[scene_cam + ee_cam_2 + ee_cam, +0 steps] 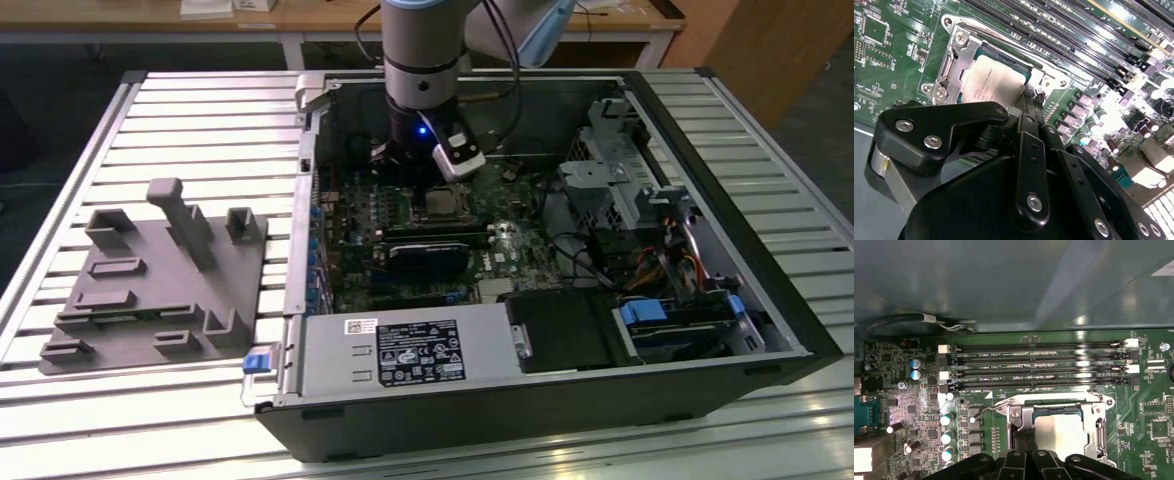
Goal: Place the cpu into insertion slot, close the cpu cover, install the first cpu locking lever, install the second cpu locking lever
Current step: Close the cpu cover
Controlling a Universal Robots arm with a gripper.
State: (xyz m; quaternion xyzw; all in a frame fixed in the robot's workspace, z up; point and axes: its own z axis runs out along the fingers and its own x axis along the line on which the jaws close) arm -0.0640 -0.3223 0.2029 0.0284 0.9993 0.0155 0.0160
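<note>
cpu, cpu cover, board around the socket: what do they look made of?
cpu: metal face, pale silvery-beige, matte with a soft sheen.
cpu cover: probably stamped steel, bright silvery, with sharp glints along its edges.
board: green circuit laminate, likely fibreglass, slightly glossy, fine traces and soldered parts.

Chip [991,82]: pale silvery square, sitting flat in socket [437,205] on green board. Cover [1024,420]: silvery metal frame, lying down around chip, chip face showing through window. Thin wire lever [985,411] sticking out beside frame corner.

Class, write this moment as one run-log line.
chip: seated under cover | cover: down, chip visible through window | tool: shut, at cover's edge
</note>
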